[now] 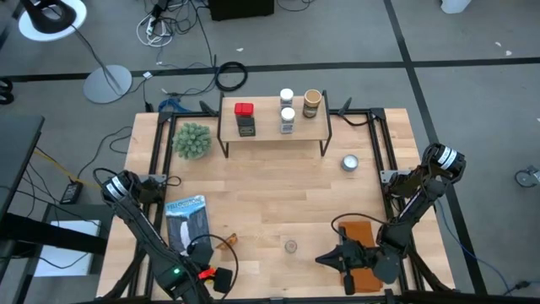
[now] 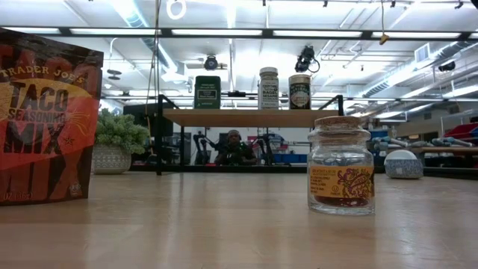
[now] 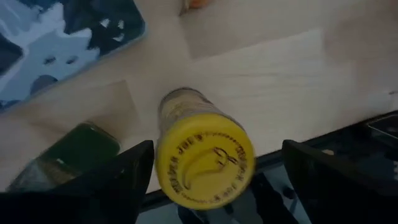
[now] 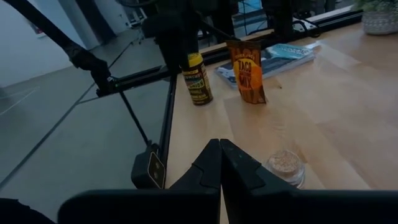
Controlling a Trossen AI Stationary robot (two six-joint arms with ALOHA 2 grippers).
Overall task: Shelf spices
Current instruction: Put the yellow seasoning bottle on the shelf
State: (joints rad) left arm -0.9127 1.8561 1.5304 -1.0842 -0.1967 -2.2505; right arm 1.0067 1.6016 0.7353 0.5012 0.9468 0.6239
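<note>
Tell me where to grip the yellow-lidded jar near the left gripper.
Grip the yellow-lidded jar across its round sides just below the lid, coming down from above. It stands upright, and the left gripper already has its open jaws on either side of it.

From overhead we look straight down on the counter (image 1: 278, 194). Our low camera sits at counter level, facing the shelf (image 2: 250, 117), which both share. Wrist cameras look closely past each claw.

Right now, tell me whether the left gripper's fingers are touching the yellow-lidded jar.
Apart. The left wrist view shows the yellow-lidded jar standing between the open left gripper, with bare wood visible between the lid and each of the fingers.
</note>
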